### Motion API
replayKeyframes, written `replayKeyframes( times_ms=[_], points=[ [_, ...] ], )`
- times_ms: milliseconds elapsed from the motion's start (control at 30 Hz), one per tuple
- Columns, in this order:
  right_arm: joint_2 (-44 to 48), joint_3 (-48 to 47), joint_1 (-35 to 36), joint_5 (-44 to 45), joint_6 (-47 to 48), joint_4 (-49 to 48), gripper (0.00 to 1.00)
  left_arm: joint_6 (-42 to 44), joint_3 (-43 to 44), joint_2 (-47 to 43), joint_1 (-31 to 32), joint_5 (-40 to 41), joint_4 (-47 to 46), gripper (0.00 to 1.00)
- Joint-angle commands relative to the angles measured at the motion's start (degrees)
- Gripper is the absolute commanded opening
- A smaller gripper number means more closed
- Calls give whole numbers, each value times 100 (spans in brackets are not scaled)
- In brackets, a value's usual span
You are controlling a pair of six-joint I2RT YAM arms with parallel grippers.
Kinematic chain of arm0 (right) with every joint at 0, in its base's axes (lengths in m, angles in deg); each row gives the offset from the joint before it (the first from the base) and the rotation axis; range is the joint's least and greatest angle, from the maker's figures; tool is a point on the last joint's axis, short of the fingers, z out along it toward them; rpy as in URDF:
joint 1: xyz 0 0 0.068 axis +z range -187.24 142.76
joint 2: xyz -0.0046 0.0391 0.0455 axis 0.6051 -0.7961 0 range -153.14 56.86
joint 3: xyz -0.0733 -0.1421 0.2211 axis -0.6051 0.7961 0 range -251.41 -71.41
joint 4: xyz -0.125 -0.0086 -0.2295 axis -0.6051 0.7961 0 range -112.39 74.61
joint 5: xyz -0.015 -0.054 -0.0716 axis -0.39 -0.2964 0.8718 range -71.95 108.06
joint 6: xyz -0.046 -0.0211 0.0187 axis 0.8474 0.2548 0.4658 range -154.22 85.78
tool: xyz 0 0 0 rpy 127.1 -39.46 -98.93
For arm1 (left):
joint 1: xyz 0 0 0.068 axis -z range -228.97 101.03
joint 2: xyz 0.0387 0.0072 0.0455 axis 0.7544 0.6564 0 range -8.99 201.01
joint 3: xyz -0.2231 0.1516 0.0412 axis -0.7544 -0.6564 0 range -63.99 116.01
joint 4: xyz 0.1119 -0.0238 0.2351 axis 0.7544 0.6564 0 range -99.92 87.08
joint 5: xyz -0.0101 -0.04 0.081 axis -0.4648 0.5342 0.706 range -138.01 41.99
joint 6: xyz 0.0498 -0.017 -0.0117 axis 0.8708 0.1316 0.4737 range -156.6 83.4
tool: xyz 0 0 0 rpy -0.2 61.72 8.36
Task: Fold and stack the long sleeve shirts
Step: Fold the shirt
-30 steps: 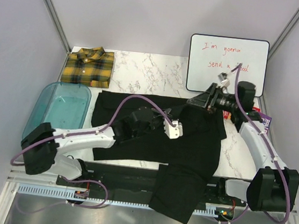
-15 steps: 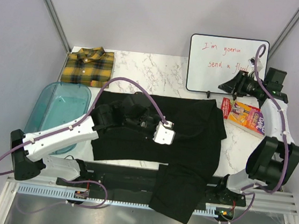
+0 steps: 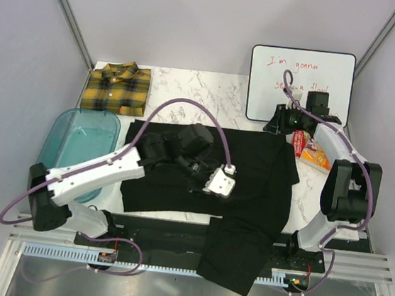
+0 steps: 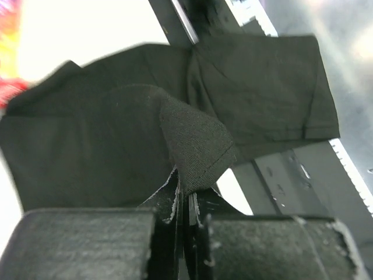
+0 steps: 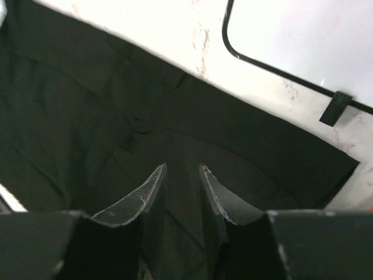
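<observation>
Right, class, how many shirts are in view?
2: the black shirt spread over the table; the plaid shirt folded at its far left corner. None seems hidden.

Two long sleeve shirts, a black shirt (image 3: pixel 251 175) and a plaid shirt (image 3: pixel 117 87) far left, lie alongside one blue tub (image 3: pixel 62 132), one whiteboard (image 3: pixel 302 73), one colourful packet (image 3: pixel 315 153) and two robot arms, left arm (image 3: pixel 98 172) and right arm (image 3: pixel 343 182).

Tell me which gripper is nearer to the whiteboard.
Right. The right gripper hangs by the whiteboard's near left corner, over the black shirt's far edge. The left gripper is farther off, toward the bases, pinching a fold of that shirt.
</observation>
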Motion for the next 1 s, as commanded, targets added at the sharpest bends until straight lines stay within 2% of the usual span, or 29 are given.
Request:
replayKeyframes(
  times_ms=[0, 133, 300, 400, 500, 700, 867, 967],
  points=[
    [-456, 92, 171, 573, 362, -190, 34, -320, 113, 531, 8, -206, 175, 3],
    [-799, 188, 312, 1003, 616, -155, 31, -267, 245, 426, 8, -682, 96, 2],
    [-1106, 276, 330, 1408, 1099, 64, 30, -740, 412, 522, -193, -331, -70, 2],
    [-1256, 215, 321, 1759, 1241, 161, 30, -1266, 386, 662, -798, -348, -272, 2],
    [-1196, 180, 295, 1725, 1276, 205, 31, -1785, 142, 698, -1877, -200, -622, 2],
    [-862, -329, 294, 769, 1180, 776, 45, -2042, -728, 680, -3442, 554, -1572, 2],
    [-729, -663, 295, 583, 1135, 987, 55, -2218, -1107, 1075, -4201, 1109, -2205, 3],
    [-773, -778, 295, 600, 1205, 1075, 58, -2429, -1354, 1312, -4622, 1120, -2495, 3]
  ],
)
